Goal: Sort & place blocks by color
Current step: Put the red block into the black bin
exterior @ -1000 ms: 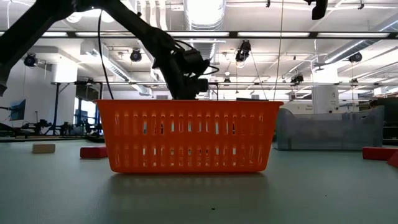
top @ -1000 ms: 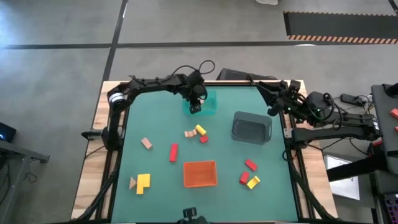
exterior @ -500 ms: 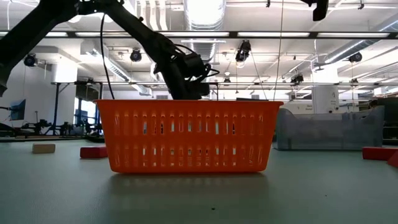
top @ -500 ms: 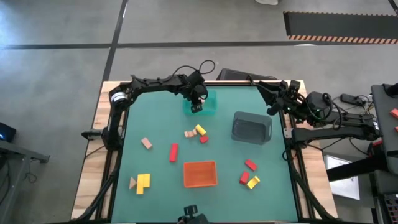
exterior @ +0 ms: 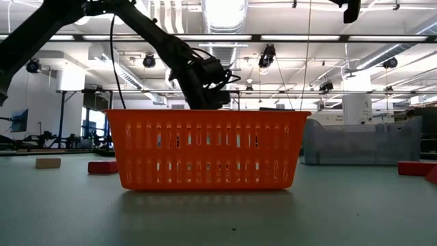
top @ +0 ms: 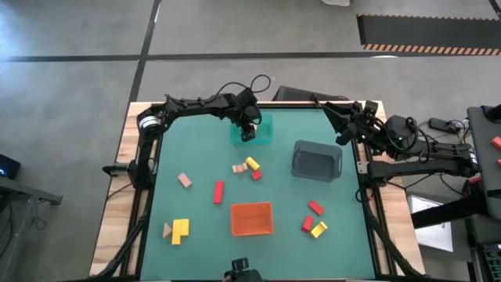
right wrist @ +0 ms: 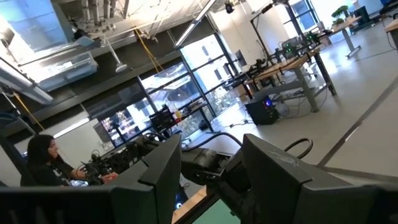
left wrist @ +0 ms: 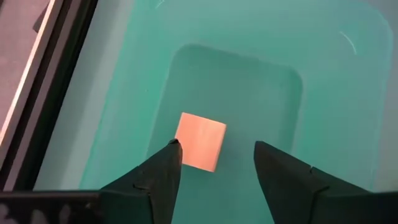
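Left tool [left wrist: 214,158] has crept slightly farther over teal tray [top: 262,131]. Its wrist view shows tan block [left wrist: 200,140] on tray floor, beneath spread fingers. Right tool [right wrist: 208,168] parked, fingers apart.

Even, bright indoor light from overhead, with soft shadows throughout.

Ceiling strip lights [exterior: 225,14] glare white in the low view, leaving the left arm [exterior: 136,31] a dark silhouette. The orange basket [exterior: 208,147] is sharp, the near surface [exterior: 218,219] slightly soft. In the left wrist view the teal tray [left wrist: 323,81] shows pale glints along its rim.
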### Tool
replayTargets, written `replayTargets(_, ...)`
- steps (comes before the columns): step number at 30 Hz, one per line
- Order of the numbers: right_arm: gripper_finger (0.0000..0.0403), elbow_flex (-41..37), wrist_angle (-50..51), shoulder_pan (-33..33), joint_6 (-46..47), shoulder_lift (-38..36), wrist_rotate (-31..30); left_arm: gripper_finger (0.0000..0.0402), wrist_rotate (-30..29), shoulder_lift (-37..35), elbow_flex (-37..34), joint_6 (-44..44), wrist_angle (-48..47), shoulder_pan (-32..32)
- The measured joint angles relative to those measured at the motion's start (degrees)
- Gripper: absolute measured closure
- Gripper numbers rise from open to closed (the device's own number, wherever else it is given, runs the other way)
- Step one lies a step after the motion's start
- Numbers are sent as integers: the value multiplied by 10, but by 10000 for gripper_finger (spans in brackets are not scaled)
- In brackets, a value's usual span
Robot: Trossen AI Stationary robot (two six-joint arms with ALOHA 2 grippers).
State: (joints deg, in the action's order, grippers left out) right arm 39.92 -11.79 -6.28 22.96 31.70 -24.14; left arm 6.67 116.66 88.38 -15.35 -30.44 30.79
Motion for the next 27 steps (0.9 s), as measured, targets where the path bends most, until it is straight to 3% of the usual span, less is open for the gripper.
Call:
replayTargets(7, 241, 0, 1, 0, 32, 0, 0, 203, -3, -29, 0, 0, -2, 0)
replayTargets(12, 241, 0, 1, 0, 79, 2, 7, 203, -3, -97, 1, 19, -2, -10)
replayTargets(27, 241, 0, 0, 0, 277, 62, 168, 203, -1, -318, -6, 181, 0, -71)
